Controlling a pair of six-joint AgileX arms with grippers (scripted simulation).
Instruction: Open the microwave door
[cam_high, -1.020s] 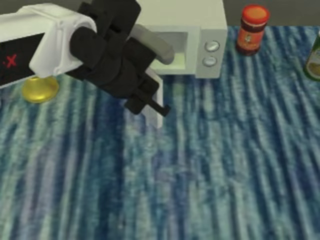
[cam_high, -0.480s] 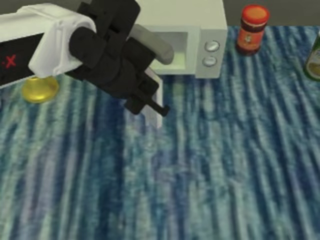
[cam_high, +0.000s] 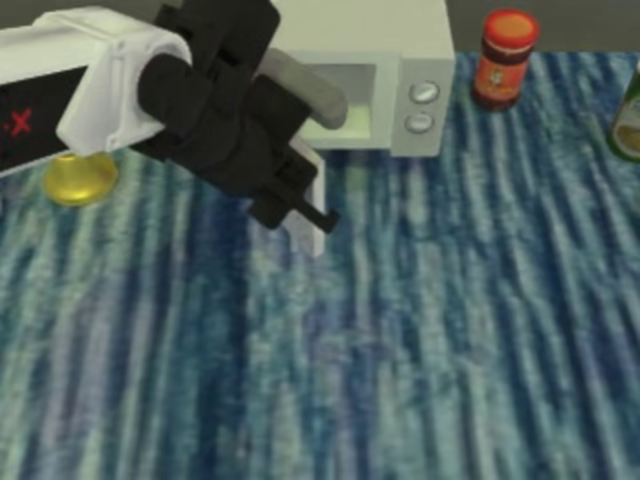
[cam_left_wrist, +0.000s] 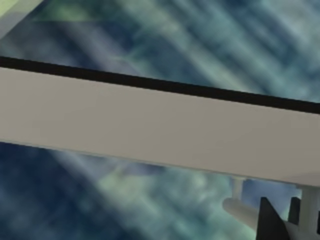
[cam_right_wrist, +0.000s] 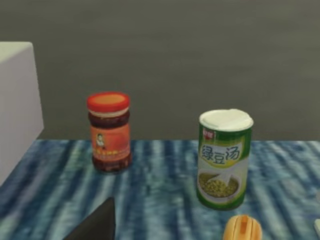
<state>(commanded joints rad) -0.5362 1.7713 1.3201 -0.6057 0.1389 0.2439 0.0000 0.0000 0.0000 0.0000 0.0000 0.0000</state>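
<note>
Door (cam_high: 316, 205) is swung out from the microwave (cam_high: 400, 60) at upper centre of the top view, standing edge-on and reaching down toward frame centre, cavity exposed behind it. Left gripper (cam_high: 300, 205) sits at the door's free edge, mid-left of centre; I judge the jaws closed on the door edge or handle, though the arm hides the contact itself. Left wrist view shows a flat off-white slab with a thin black edge line running across the frame, plain and smooth. Door's long axis runs up-down in the top view, hinge end at the microwave. Further swing would go toward frame left. Right arm is out of the top view; can't tell its jaws. Desk (cam_high: 450, 350) has a blue streaked cloth.
</note>
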